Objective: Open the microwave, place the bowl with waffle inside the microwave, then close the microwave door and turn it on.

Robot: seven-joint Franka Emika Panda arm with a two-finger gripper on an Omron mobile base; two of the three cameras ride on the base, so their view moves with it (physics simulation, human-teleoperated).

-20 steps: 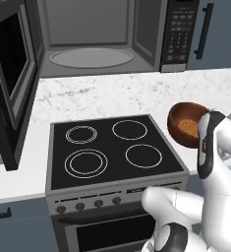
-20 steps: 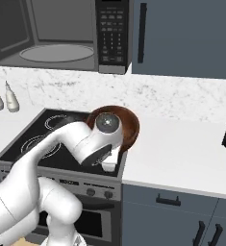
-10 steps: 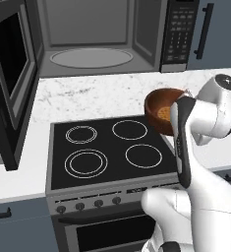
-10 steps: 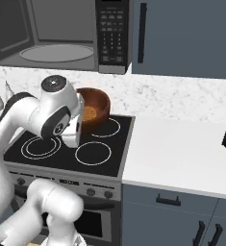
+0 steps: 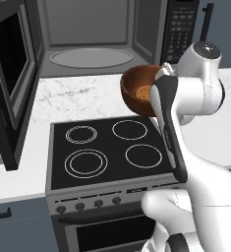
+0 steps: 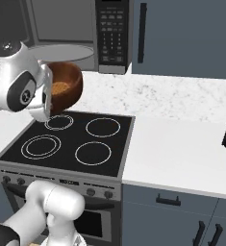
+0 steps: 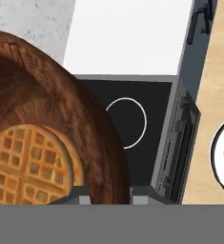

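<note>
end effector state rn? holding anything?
End effector: closed on the rim of the bowl, waffle inside, carried in the air above the stove, in front of the open microwave.

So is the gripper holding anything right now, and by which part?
Yes: the gripper holds the glossy reddish-brown round bowl by its rim, lifted above the black stove, with the tan round waffle inside.

bowl (image 7: 46,109) cut off at left edge, pincer (image 7: 106,194) tips barely visible
</note>
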